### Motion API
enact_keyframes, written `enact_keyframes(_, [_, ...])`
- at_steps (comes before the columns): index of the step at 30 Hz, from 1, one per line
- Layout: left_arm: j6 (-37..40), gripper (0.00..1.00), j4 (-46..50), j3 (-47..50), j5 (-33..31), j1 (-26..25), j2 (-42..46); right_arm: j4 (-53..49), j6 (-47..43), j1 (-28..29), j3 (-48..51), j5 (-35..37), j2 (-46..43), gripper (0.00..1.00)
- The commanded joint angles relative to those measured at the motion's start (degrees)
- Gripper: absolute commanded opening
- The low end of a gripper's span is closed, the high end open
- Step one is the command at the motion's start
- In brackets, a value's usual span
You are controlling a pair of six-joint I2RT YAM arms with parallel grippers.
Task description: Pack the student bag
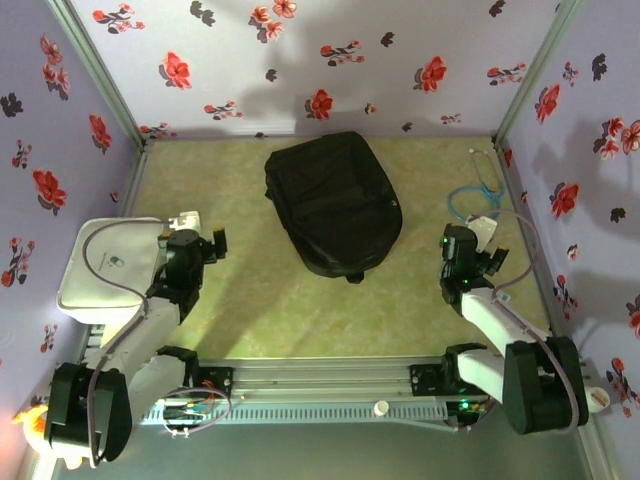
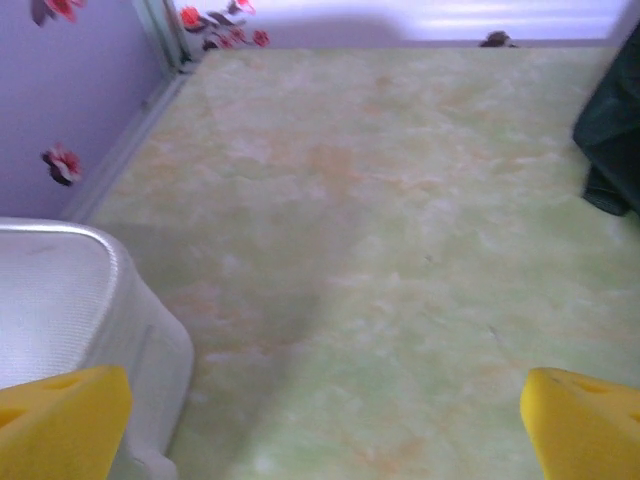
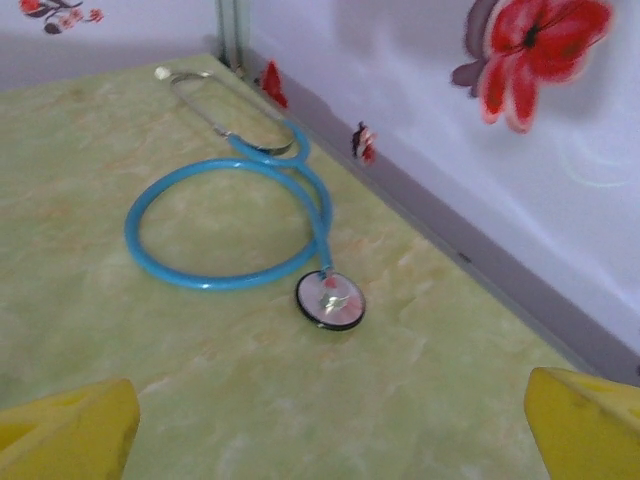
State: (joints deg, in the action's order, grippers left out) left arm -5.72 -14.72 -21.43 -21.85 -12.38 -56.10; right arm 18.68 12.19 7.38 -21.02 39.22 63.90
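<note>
Two wide-open empty pincers, left pincer (image 2: 322,428) beside white case (image 2: 60,310), right pincer (image 3: 330,428) near stethoscope (image 3: 330,300)

Light comes from overhead, even and moderately bright. The green table (image 1: 280,300) shows a soft sheen and no hard glare.

Top view: faint grey shadows lie on the back wall (image 1: 300,50) at upper centre. The student bag (image 1: 335,205) reads as near-solid black with little fold detail. The bottom edge of the frame is dimmer.

Left wrist view: soft throughout. A broad, diffuse shadow runs down the centre, and the yellow fingertips (image 2: 60,420) in the bottom corners are out of focus.

Right wrist view: slightly blurred. The stethoscope (image 3: 330,300) carries small highlights on its tube and a bright glint on its disc.
</note>
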Motion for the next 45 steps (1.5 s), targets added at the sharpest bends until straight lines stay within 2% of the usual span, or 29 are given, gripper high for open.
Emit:
enact_keyframes(1, [6.24,1.00,-13.91,3.26,2.10,2.97,-2.66,10.81,-2.03,-1.26,1.17,-6.22,4.68,0.99])
enact_keyframes(4, [7.92,0.99,-20.84,6.06,8.30,5.24,-6.11,16.51,-3.30,-1.75,1.36,-7.86,8.83,0.99])
enact_keyframes(10, [8.65,1.00,-32.10,7.81,20.48,9.48,-14.14,26.29,-5.59,-3.84,2.21,-15.95,13.27,0.99])
enact_keyframes(14, [8.86,1.00,-36.75,7.15,25.89,11.78,-18.86,32.48,-6.95,-4.47,2.71,-22.11,17.99,0.99])
enact_keyframes(18, [6.18,1.00,-42.74,6.30,29.98,15.35,-25.75,38.03,-6.74,-4.56,2.57,-21.72,23.98,0.99])
enact_keyframes(20, [5.86,1.00,-45.43,5.99,30.41,15.89,-29.40,39.02,-6.78,-4.57,1.81,-21.48,26.03,0.99])
enact_keyframes(22, [6.33,1.00,-48.06,5.84,31.58,15.90,-32.31,35.62,-6.36,-4.56,0.92,-21.22,25.11,0.99])
enact_keyframes(25, [6.33,1.00,-44.13,4.76,31.53,15.99,-32.21,34.58,-5.75,-4.57,-0.11,-18.21,25.78,0.99])
enact_keyframes(28, [6.17,1.00,-36.95,-0.58,30.62,15.94,-32.33,33.79,-5.58,-4.57,-0.30,-18.20,25.59,0.99])
enact_keyframes(31, [5.20,1.00,-36.62,-0.63,27.04,15.59,-32.23,33.53,-5.51,-4.56,-0.35,-18.19,25.54,0.99])
enact_keyframes(45, [6.07,1.00,-36.36,-0.85,25.94,14.61,-32.27,33.79,-5.68,-4.56,-0.28,-18.16,25.61,0.99])
